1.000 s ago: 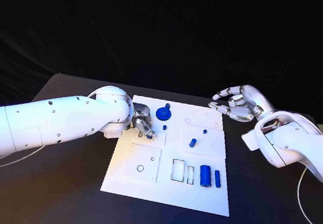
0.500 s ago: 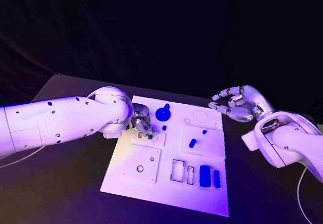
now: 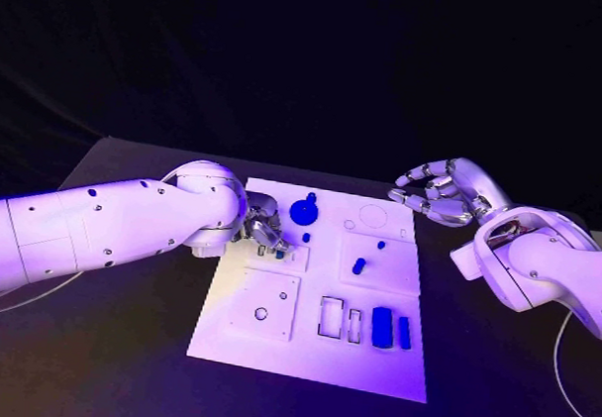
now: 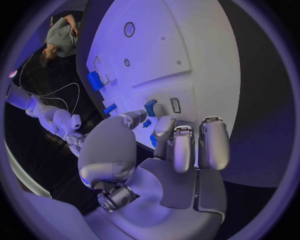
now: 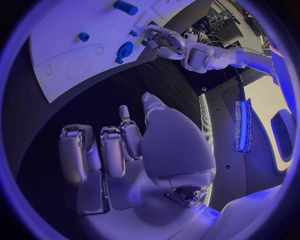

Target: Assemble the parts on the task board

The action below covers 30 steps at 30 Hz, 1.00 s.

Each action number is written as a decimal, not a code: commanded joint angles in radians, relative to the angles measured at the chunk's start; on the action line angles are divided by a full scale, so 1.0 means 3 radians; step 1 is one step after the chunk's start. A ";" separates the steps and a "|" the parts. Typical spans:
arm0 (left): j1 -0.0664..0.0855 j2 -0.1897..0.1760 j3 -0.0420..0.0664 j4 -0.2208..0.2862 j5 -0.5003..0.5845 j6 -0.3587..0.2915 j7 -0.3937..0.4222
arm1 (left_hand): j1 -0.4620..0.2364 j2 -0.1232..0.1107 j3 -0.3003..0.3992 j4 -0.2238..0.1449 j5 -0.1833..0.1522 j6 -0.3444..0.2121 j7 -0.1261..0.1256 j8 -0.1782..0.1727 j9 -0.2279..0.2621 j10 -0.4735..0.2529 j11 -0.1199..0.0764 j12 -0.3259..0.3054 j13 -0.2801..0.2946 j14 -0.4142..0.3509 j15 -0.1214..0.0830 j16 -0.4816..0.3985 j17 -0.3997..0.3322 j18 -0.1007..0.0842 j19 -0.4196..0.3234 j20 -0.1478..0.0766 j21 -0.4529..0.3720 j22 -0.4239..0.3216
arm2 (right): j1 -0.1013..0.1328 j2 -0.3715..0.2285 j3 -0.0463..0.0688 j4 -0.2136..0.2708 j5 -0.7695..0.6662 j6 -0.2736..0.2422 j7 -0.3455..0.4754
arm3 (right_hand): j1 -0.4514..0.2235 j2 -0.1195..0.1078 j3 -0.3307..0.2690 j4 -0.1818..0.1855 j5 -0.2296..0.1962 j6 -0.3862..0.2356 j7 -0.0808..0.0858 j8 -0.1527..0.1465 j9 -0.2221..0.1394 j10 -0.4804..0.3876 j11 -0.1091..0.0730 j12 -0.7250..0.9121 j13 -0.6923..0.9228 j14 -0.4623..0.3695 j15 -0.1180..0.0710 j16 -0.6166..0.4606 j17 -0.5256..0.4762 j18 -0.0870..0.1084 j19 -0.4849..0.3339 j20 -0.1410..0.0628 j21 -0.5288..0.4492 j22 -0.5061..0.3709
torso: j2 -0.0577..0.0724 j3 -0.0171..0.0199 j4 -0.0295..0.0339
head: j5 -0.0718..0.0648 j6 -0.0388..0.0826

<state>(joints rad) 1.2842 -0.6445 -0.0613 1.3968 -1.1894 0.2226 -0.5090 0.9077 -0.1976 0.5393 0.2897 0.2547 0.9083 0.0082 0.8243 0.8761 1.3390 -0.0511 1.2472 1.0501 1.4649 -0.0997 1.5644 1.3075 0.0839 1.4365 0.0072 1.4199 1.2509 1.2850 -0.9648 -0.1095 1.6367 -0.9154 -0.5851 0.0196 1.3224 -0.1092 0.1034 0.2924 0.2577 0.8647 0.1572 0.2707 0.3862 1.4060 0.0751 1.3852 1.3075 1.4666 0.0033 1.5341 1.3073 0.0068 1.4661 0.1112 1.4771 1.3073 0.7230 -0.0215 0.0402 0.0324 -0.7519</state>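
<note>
The white task board (image 3: pixel 373 360) lies mid-table. My left hand (image 3: pixel 263 233) hovers low over its upper-left part, fingers curled down beside a small slot (image 4: pixel 175 105). In the left wrist view a small blue part (image 4: pixel 150 107) sits at the tips of the thumb and a finger (image 4: pixel 164 127); whether it is gripped is unclear. A blue round knob (image 3: pixel 306 209) and a small peg (image 3: pixel 307 237) stand just right of that hand. My right hand (image 3: pixel 439 192) hangs off the board's far right corner, fingers curled in, holding nothing.
A blue peg (image 3: pixel 359 266) lies on the board's middle panel. Two blue blocks (image 3: pixel 383 328) sit near rectangular slots (image 3: pixel 333 316) at the front. A round hole (image 3: pixel 261 314) marks the front-left panel. Black table (image 3: pixel 115 350) surrounds the board.
</note>
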 commanded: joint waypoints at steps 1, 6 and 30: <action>-0.0007 -0.0012 -0.0003 0.0011 0.0016 -0.0004 -0.0008 | -0.0026 -0.0012 -0.0018 0.0000 -0.0017 0.0007 0.0017 -0.0018 -0.0003 -0.0010 -0.0004 0.0016 -0.0006 0.0347 -0.0022 0.0009 0.0859 -0.0067 0.0007 -0.0012 0.0006 0.0007 | -0.0003 0.0000 0.0000 0.0000 -0.0010 0.0036 0.0030 | -0.0029 0.0004 -0.0019 -0.0004 -0.0015 0.0005 -0.0012 0.0021 0.0003 -0.0004 -0.0014 -0.0010 0.0216 0.0254 -0.0018 -0.0009 0.0448 0.0066 0.0159 -0.0026 -0.0015 0.0642 | 0.0000 -0.0002 0.0000 | 0.0000 0.0003; -0.0007 -0.0075 0.0020 0.0074 0.0115 -0.0179 0.0016 | -0.0021 -0.0010 -0.0033 0.0001 -0.0014 -0.0005 0.0019 -0.0025 -0.0005 -0.0033 -0.0003 -0.0010 -0.0048 0.0341 -0.0022 -0.0005 0.0837 -0.0063 0.0000 -0.0012 -0.0002 -0.0011 | -0.0005 -0.0002 0.0000 -0.0005 -0.0010 0.0025 0.0036 | -0.0035 0.0005 -0.0021 -0.0004 -0.0015 0.0005 -0.0012 0.0022 0.0003 -0.0002 -0.0015 -0.0007 0.0218 0.0254 -0.0018 -0.0009 0.0446 0.0066 0.0158 -0.0026 -0.0017 0.0641 | -0.0001 -0.0003 0.0001 | -0.0009 0.0016; 0.0267 -0.0078 0.0221 -0.0359 0.0192 -0.0149 0.0066 | 0.0199 -0.0019 -0.0410 0.0007 -0.0006 -0.0323 0.0210 -0.0472 -0.0316 -0.0499 0.0163 -0.0466 -0.0732 0.0292 0.0114 -0.0111 0.0679 -0.0015 -0.0118 0.0084 -0.0162 -0.0263 | -0.0012 0.0029 0.0000 -0.0092 -0.0007 0.0033 0.0030 | -0.0046 0.0007 -0.0024 -0.0006 -0.0014 0.0004 -0.0013 0.0024 0.0003 0.0000 -0.0015 -0.0005 0.0221 0.0255 -0.0018 -0.0009 0.0449 0.0065 0.0161 -0.0026 -0.0012 0.0644 | -0.0002 -0.0002 -0.0004 | 0.0035 0.0074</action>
<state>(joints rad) 1.3616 -0.6778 0.0058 1.3047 -1.1067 0.1319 -0.5035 0.9590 -0.2027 0.4217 0.2915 0.2549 0.8155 0.0685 0.6876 0.7852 1.1980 -0.0007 1.1117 0.8329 1.4664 -0.0723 1.5313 1.3074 0.0839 1.4023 0.0267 1.3776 1.1735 1.2826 -0.9580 -0.1094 1.6097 -0.9147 -0.5857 0.0217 1.3184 -0.1052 0.1007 0.2895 0.2577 0.8647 0.1572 0.2745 0.3862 1.4060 0.0751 1.3853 1.3074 1.4666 0.0033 1.5341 1.3078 0.0068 1.4661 0.1112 1.4772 1.3078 0.7221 -0.0211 0.0415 0.0396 -0.7308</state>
